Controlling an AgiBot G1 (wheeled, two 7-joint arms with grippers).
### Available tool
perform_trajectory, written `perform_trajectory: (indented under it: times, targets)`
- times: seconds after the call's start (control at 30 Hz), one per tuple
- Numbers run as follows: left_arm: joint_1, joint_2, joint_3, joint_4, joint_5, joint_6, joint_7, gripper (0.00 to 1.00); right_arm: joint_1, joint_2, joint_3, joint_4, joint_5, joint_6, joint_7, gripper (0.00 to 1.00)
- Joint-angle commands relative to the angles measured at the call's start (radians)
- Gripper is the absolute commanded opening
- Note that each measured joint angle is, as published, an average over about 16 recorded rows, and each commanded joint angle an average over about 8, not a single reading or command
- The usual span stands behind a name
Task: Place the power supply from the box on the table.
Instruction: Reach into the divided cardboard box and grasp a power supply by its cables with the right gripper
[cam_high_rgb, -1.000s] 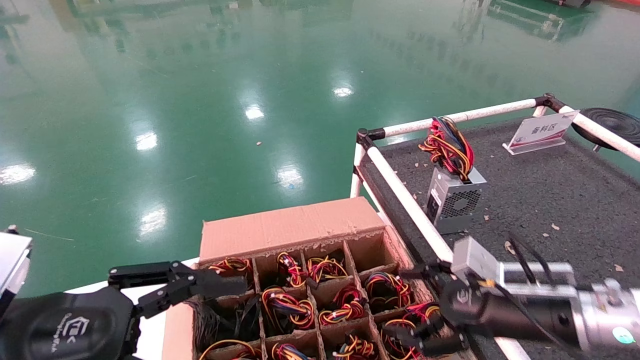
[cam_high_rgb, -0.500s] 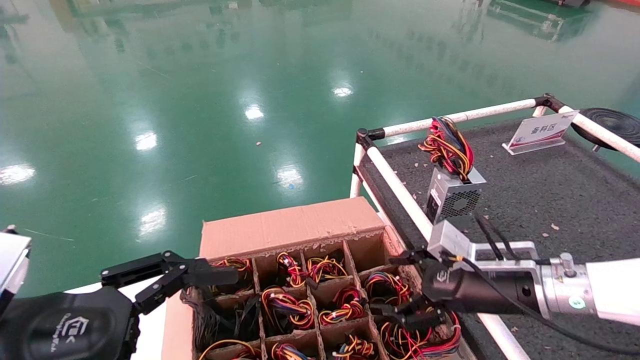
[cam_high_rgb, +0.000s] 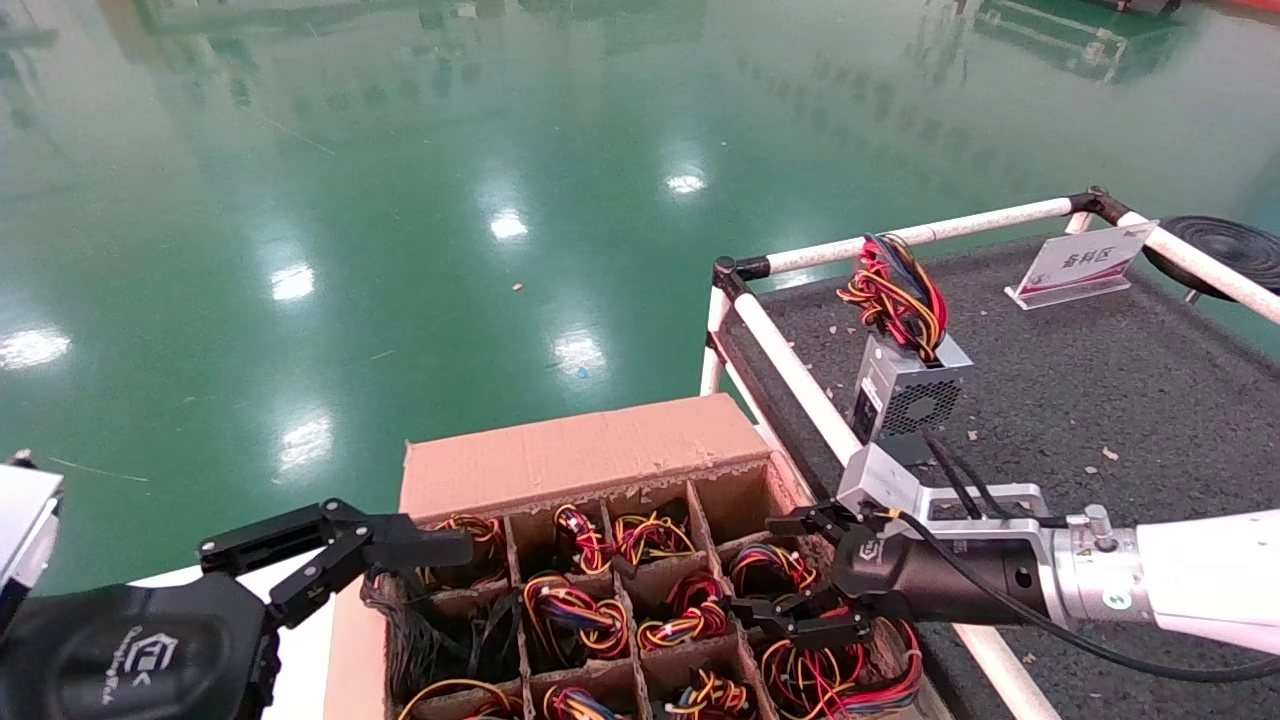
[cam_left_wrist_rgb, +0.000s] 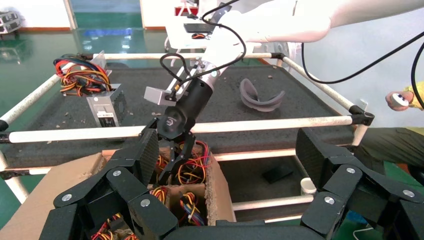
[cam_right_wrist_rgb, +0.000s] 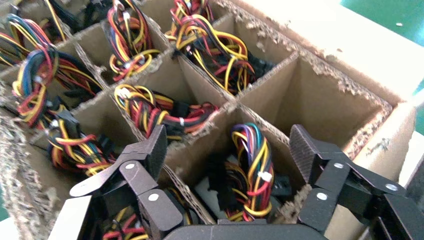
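Right pincer (cam_high_rgb: 790, 580), fingers apart, hovers over the box (cam_high_rgb: 560, 465), above a right-side cell; we see a power supply's wire bundle (cam_right_wrist_rgb: 250, 170) lying in that cell between the fingers. Left pincer (cam_high_rgb: 400, 550), also apart, rests at the box's left edge. A vented unit (cam_high_rgb: 905, 395) stands on the tabletop (cam_high_rgb: 1100, 400).

A factory or workshop floor: a wide glossy green painted floor (cam_high_rgb: 400, 200) reflects overhead lamps. A brown cardboard box (cam_high_rgb: 580, 460) with divider cells full of wired units lies below the open fingers (cam_right_wrist_rgb: 150, 150) of the right gripper (cam_right_wrist_rgb: 230, 150). Beyond those fingertips stands a work table (cam_high_rgb: 1100, 400) framed in white pipe rails (cam_high_rgb: 800, 390), bearing a small white sign (cam_high_rgb: 1080, 262).
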Motion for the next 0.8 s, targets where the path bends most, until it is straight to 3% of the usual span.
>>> perform_trajectory:
  times: [0.03, 0.8]
  targets:
    - [0.0, 0.0, 0.0, 0.0, 0.0, 0.0, 0.0, 1.0, 0.008, -0.005, -0.002, -0.022, -0.004, 0.004, -0.012, 0.0]
    - [0.0, 0.0, 0.001, 0.0, -0.001, 0.0, 0.001, 1.0, 0.042, -0.037, -0.009, -0.173, -0.016, 0.001, -0.095, 0.0]
